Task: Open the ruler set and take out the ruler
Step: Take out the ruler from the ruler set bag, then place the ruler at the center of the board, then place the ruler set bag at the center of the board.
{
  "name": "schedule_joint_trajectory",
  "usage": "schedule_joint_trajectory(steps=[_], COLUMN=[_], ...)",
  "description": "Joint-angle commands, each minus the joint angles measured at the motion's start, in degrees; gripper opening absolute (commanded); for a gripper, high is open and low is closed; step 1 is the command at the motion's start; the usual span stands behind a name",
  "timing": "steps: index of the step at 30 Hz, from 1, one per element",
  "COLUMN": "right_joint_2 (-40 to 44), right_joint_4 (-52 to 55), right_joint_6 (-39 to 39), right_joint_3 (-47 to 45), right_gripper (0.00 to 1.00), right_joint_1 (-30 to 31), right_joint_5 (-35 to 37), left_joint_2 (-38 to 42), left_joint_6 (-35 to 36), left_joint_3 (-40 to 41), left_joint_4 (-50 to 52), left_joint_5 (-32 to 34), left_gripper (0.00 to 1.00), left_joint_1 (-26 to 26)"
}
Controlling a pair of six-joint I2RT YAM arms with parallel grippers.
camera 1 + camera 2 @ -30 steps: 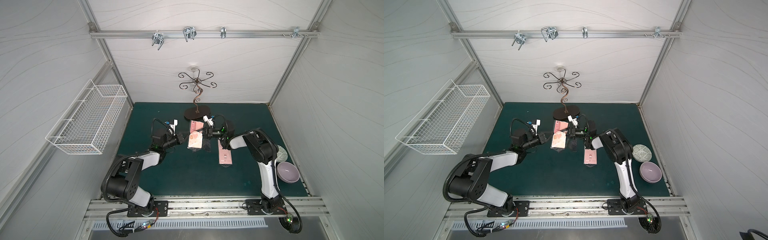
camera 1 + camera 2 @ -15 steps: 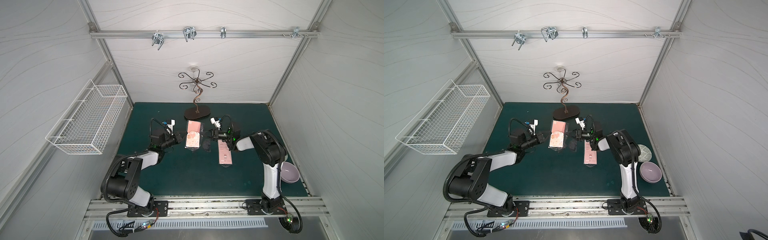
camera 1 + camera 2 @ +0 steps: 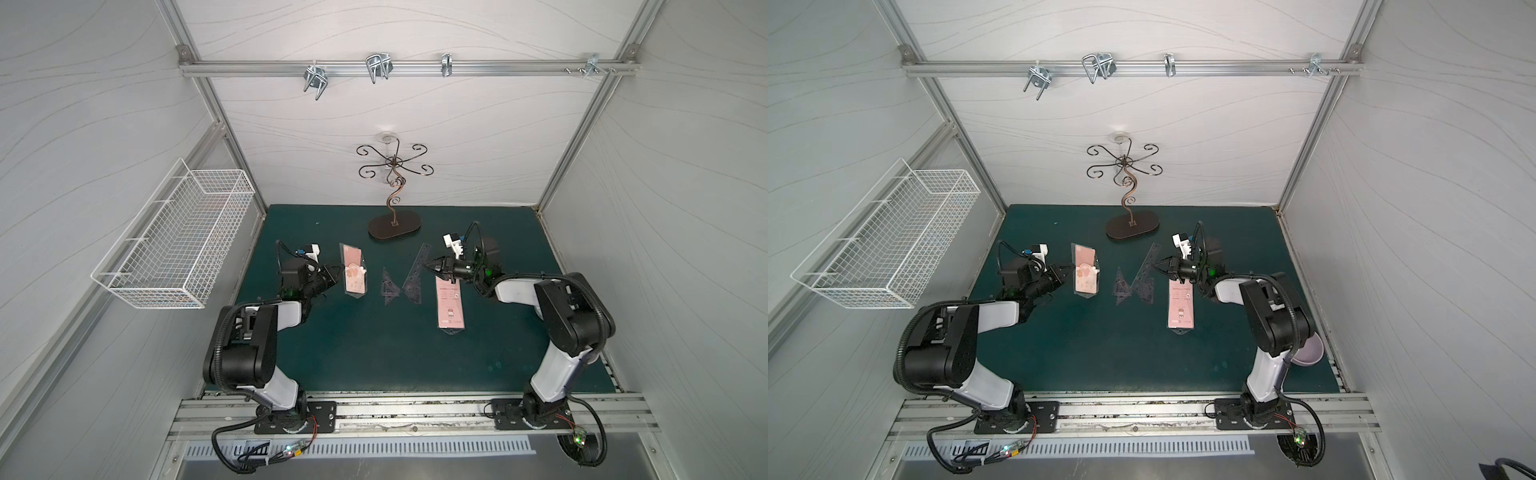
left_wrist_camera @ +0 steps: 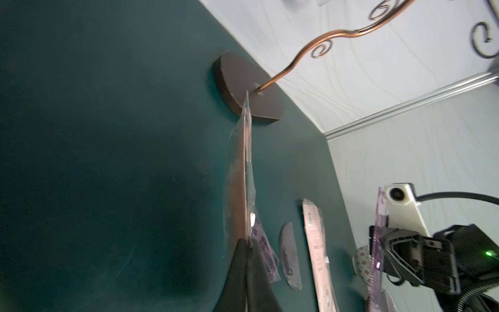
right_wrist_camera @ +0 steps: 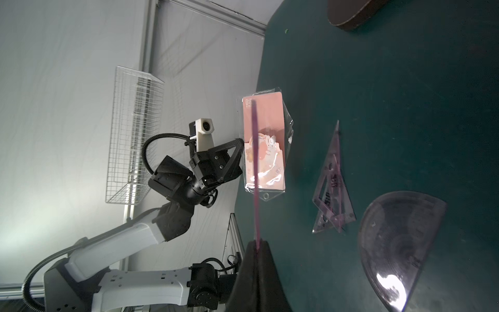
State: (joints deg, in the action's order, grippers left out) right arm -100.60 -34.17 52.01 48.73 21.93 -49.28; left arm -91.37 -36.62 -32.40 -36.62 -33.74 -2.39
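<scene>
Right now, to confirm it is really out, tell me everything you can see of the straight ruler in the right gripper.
The straight ruler is a long, thin strip of translucent purple-tinted plastic with printed markings. The right gripper is shut on it partway along, holding it apparently clear of the green mat. It is outside the pouch, which the left gripper pinches, apart from it.

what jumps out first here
Centre stage, the left jaws pinch a clear pouch and the right jaws, facing them, pinch a purple ruler. A set square lies between them, with a curly stand behind.
</scene>
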Motion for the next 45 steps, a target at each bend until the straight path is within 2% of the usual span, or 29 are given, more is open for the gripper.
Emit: schedule_joint_trajectory(steps=[1,4,8,12,13,14,15,16,19,20,21,24,25,27,32,35,38,45], right_joint_2=[5.2,5.4,-0.1,-5.6,-7.1,-8.4,-9.6,-11.0,-14.2,-15.0,-16.3,-19.8,-20.6,-21.6,-16.5,-12.7,-13.5,-18.6], right_joint_4=[23.6,33.1,44.0,46.9,47.2,47.7,48.8,50.0,49.2,49.0,49.1,48.6,48.7,49.1,48.8,45.0,45.8,47.6], right_joint_6=[-14.2,-20.9,-29.4,-32.4,-32.8,-33.4,-34.4,-35.1,-34.0,-33.8,-33.2,-32.3,-31.6,-31.1,-30.1,-27.2,-27.3,-28.9], right_joint_3=[1.9,3.0,9.6,15.0,16.0,17.0,18.5,20.0,22.4,23.3,24.5,28.7,30.3,32.8,31.6,28.1,28.8,34.4], right_gripper=[0.00,0.00,0.00,0.00,0.00,0.00,0.00,0.00,0.00,0.00,0.00,0.00,0.08,0.33,0.59,0.61,0.61,0.55], right_joint_1=[3.7,7.1,12.3,16.6,17.4,18.1,19.1,19.9,21.9,22.1,22.3,21.7,21.4,21.0,17.8,13.1,9.6,10.5], right_joint_5=[3.2,4.1,2.7,1.8,1.2,0.5,0.7,1.4,2.6,3.1,4.4,5.9,6.6,6.4,9.5,12.6,14.1,12.4], left_joint_2=[-3.1,-6.2,-8.7,-8.4,-8.6,-9.0,-9.5,-10.1,-9.5,-8.4,-6.6,0.5,3.1,7.3,10.8,10.2,9.6,9.5], left_joint_6=[2.4,4.8,7.7,11.2,11.0,11.1,11.6,11.7,11.0,10.2,9.2,4.3,2.4,2.0,5.2,6.2,6.0,6.9], left_joint_3=[-4.8,-8.6,-12.4,-15.1,-15.4,-16.3,-17.9,-19.4,-20.2,-19.4,-18.1,-12.9,-10.8,-8.2,-10.3,-11.1,-11.1,-10.5], left_joint_4=[3.8,9.1,16.7,23.8,23.6,23.7,25.3,27.3,29.9,29.8,29.6,27.6,27.0,26.5,34.3,35.5,34.7,34.8], left_joint_5=[1.6,1.2,3.3,9.9,9.8,9.3,9.5,10.3,13.6,15.5,18.3,25.1,26.9,28.4,32.5,33.4,32.3,33.1], left_gripper=[0.00,0.00,0.00,0.00,0.02,0.09,0.22,0.38,0.68,0.88,0.99,0.99,0.99,0.99,0.99,0.99,0.99,0.99], left_joint_1=[-0.8,-1.2,-1.3,-1.5,-1.7,-1.8,-1.8,-1.8,-1.9,-1.9,-1.9,-1.8,-1.5,0.1,7.7,11.2,12.1,12.2])
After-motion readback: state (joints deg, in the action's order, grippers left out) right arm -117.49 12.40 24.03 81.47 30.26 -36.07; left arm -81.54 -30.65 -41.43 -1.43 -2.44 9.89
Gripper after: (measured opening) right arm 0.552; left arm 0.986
